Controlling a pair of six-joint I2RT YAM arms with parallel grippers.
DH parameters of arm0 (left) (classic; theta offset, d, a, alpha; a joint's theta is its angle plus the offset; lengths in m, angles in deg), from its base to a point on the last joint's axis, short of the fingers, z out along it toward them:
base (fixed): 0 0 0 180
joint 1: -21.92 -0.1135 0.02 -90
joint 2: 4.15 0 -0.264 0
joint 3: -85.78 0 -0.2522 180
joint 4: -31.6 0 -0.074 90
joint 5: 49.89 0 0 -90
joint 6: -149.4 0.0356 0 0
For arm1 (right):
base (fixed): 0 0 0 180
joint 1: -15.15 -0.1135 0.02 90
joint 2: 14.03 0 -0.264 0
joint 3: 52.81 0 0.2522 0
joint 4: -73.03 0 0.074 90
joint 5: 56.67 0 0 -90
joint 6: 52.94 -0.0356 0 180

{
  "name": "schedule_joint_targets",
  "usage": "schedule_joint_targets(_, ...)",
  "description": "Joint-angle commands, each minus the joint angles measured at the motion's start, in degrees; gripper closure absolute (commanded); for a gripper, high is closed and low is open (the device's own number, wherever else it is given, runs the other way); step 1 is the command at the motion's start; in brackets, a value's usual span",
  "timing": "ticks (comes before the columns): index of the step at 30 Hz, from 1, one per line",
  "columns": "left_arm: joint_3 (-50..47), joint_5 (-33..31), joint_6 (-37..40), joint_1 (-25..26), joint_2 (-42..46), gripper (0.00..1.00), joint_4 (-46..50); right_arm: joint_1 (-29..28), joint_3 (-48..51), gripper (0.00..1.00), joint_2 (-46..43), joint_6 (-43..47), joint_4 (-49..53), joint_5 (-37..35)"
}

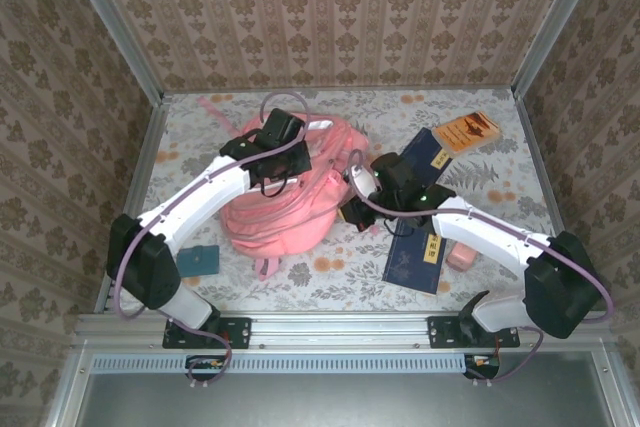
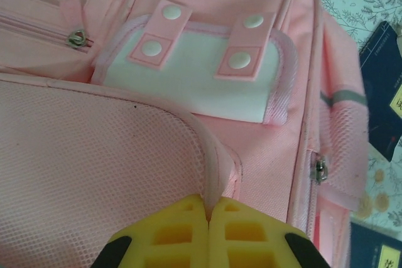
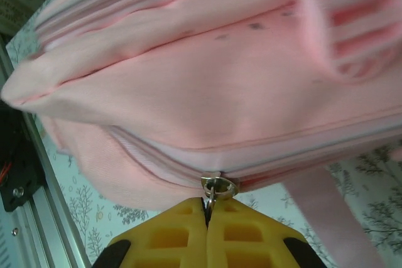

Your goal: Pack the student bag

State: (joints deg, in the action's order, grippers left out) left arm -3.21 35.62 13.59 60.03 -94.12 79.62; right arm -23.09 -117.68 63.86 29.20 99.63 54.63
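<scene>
So the pink student bag (image 1: 285, 202) is lying mid-desk (image 1: 330, 277), with a navy book (image 1: 415, 257) near it. The left fingers (image 2: 205, 213) are pinched tight on the bag's pink trim (image 2: 210, 167) along the mesh pocket. The right fingers (image 3: 206, 213) are clamped shut on the little metal zipper pull (image 3: 218, 186).

Floral table (image 1: 350, 112), student bag (image 1: 285, 219), orange book (image 1: 468, 130)
</scene>
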Motion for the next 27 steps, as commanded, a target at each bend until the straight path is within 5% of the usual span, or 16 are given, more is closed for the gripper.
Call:
schedule_joint_targets(1,2.8,-4.9,-4.8,-0.9,-3.9,1.0,-8.0,-3.7,1.4,1.0,-0.7,-1.4,0.6,0.7)
schedule_joint_targets(8,3.7,1.0,-1.5,-0.9,-5.3,1.0,-8.6,-3.5,2.3,1.0,-1.7,-4.4,-3.1,-4.7)
schedule_joint_targets(15,2.6,11.9,13.7,-3.4,-1.1,0.53,-4.7,5.9,5.5,1.0,-4.6,-7.9,-8.1,1.6)
schedule_joint_targets(27,-6.3,16.0,43.7,-2.2,7.1,0.34,1.3,10.9,2.2,1.0,1.1,-9.3,-7.4,1.9)
